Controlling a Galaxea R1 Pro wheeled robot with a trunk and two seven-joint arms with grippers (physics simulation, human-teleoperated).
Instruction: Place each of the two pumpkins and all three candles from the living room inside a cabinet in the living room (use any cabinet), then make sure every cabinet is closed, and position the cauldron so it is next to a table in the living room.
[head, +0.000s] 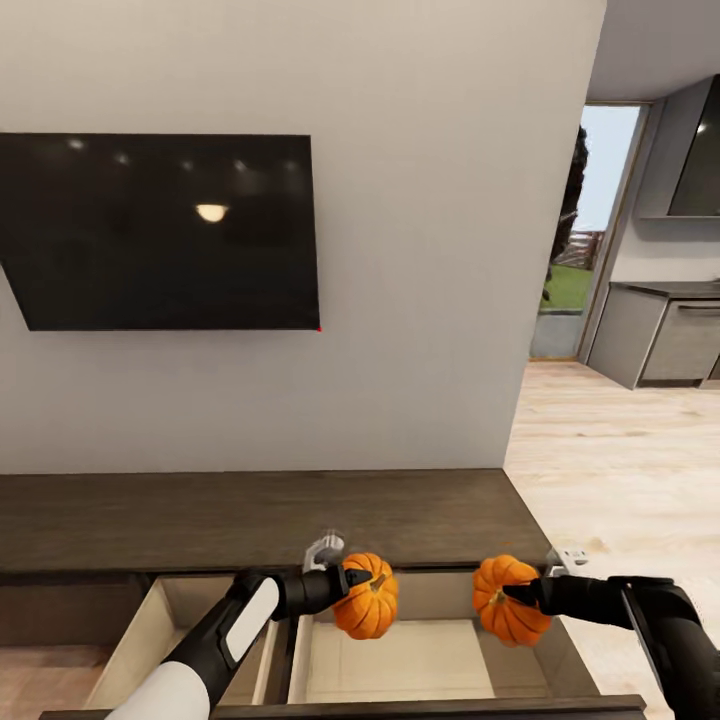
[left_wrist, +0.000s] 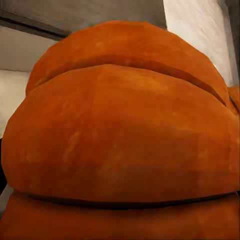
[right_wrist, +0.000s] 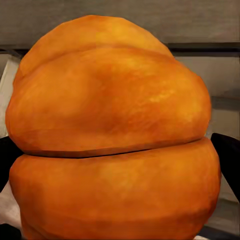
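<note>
**Pumpkins held over open cabinet drawers**

Pumpkins, two of them, hang in mid-air above the pulled-out drawers of the cabinet (head: 260, 520), each clamped in one of the robot's grippers. The left pumpkin (head: 366, 597) sits in the left gripper (head: 352, 578), whose dark fingers close on it from the side, stem end tipped toward the arm; it hovers over the left part of the larger open drawer. The right pumpkin (head: 510, 598) is pinched by the right gripper (head: 520, 598), which reaches in from the right edge of the head view, and hangs above the right part of the larger open drawer (head: 430, 660).

Seen from the left wrist, orange ribbed skin (left_wrist: 120, 135) looms just in front of the lens; from the right wrist, the other pumpkin (right_wrist: 112, 135) shows between two dark fingers (right_wrist: 227, 155) pressed to its sides.

Both drawers show pale wood interiors. The long dark-brown top of the cabinet runs along a plain grey wall, where a black television (head: 160, 230) hangs. To the right, light wood flooring (head: 620, 450) leads to a doorway (head: 585, 230) and grey kitchen units (head: 660, 335).
</note>
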